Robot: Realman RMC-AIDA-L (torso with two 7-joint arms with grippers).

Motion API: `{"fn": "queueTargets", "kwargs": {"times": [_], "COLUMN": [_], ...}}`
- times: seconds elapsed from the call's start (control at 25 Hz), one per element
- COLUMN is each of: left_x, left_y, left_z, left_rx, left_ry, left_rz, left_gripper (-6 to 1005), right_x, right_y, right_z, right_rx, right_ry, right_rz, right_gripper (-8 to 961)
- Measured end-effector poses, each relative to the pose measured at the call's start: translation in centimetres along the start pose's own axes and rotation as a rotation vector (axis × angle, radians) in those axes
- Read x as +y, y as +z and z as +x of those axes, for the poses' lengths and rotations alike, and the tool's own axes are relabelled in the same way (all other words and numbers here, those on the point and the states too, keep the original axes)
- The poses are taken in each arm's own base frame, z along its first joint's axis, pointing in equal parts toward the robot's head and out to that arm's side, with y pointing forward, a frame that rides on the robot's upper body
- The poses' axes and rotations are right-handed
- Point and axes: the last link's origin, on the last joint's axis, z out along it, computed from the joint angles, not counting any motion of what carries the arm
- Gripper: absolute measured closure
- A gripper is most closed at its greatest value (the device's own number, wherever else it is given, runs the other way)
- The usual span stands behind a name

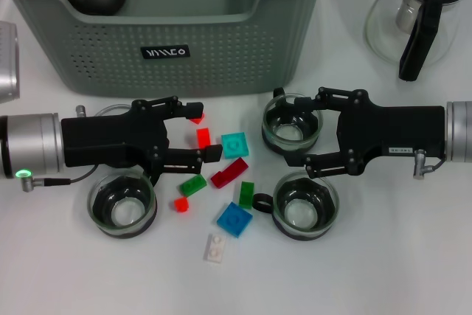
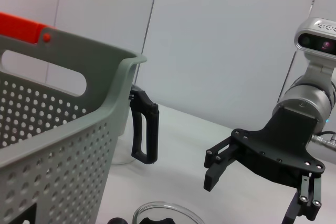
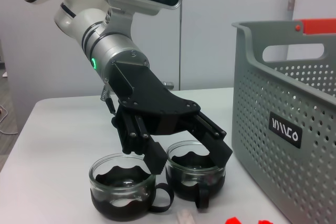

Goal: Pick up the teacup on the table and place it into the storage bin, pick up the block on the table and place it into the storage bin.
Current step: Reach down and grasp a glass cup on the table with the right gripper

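Both tools spread apart, holding nothing. Left tool sits over the scattered blocks, w/ nothing between its fingers. Right tool is above a glass teacup. Storage bin sits behind them on the worktop.

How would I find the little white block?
Start at the large grey-green perforated storage bin and look toward the near table edge, past the scattered coloured blocks. The small white studded block lies nearest you, just beyond the blue square block; it's the only white one.
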Motion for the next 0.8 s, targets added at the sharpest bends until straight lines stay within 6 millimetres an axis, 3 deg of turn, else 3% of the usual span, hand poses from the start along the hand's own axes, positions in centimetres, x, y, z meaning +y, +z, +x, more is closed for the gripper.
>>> {"fn": "queueTargets", "kwargs": {"times": [0.52, 0.8], "left_x": [0.3, 1.1], "left_y": [0.0, -1.2], "left_z": [0.1, 1.1], "left_rx": [0.006, 0.062], "left_ry": [0.000, 0.008], "left_rz": [-0.019, -0.094], "left_gripper": [124, 124], "right_x": [0.2, 1.1], "right_y": [-0.2, -2.2], "right_z": [0.0, -1.2], "right_rx": [-0.004, -0.054], "right_ry": [0.000, 0.036], "right_rz": [-0.013, -0.118], "right_gripper": [40, 40]}}
